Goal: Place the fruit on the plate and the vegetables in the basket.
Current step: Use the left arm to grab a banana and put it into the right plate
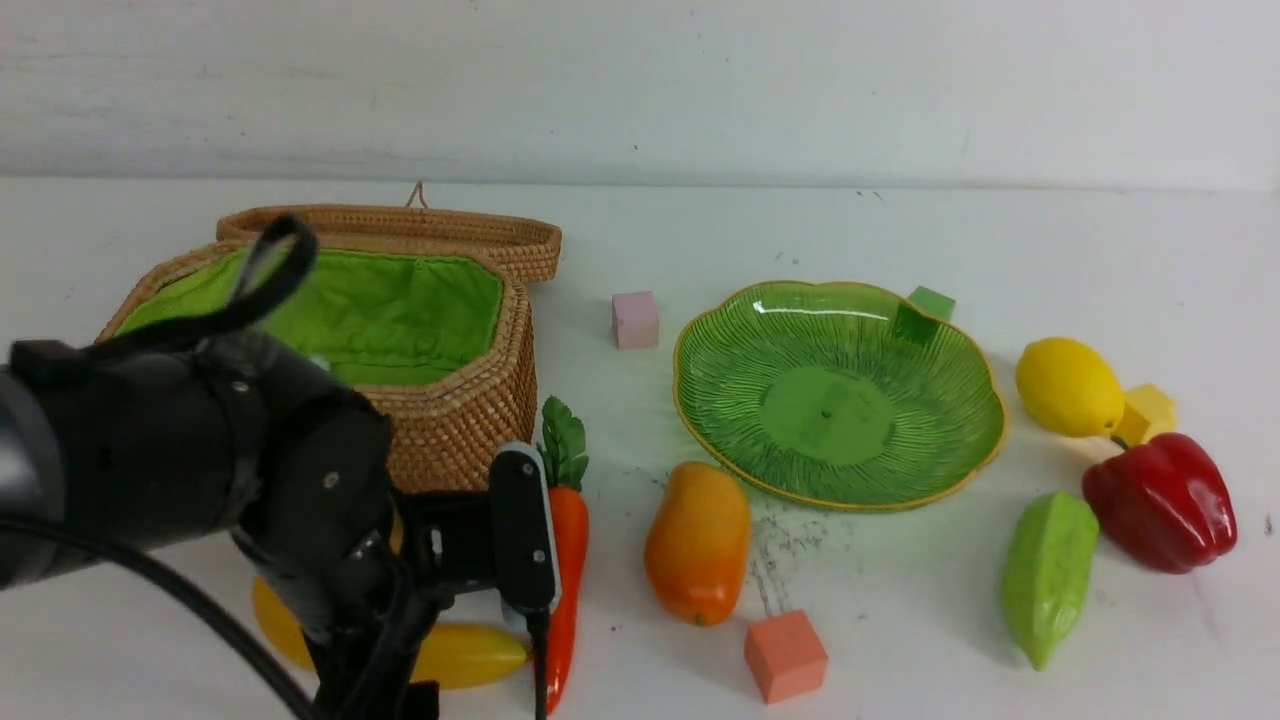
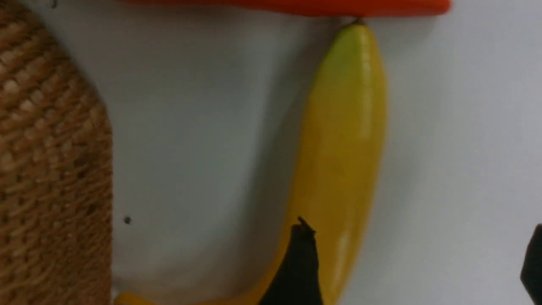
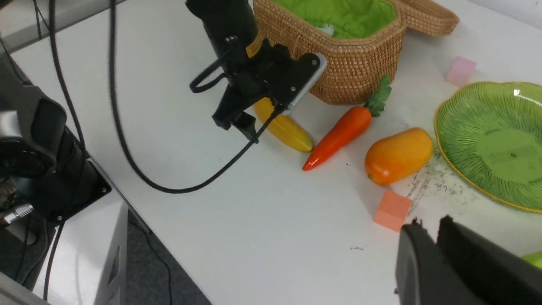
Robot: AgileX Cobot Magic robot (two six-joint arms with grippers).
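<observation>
My left gripper (image 2: 417,262) is open low over the table beside the basket (image 1: 450,420). One fingertip (image 2: 301,258) overlaps the yellow banana (image 2: 338,148); the other stands off over bare table. The banana's tip touches the orange carrot (image 1: 567,570). The mango (image 1: 697,540) lies in front of the green plate (image 1: 960,470), which holds nothing. At the right lie the lemon (image 1: 1068,385), red pepper (image 1: 1160,500) and pale green pod (image 1: 1048,575). My right gripper (image 3: 430,224) hangs nearly shut, above the table near a salmon cube (image 3: 391,209).
Small cubes lie about: pink (image 1: 635,319) between basket and plate, green (image 1: 930,303) behind the plate, yellow (image 1: 1148,412) by the lemon, salmon (image 1: 785,655) near the front. The basket's lid (image 1: 480,235) lies open behind it. The left arm's cable (image 3: 127,161) trails over the table edge.
</observation>
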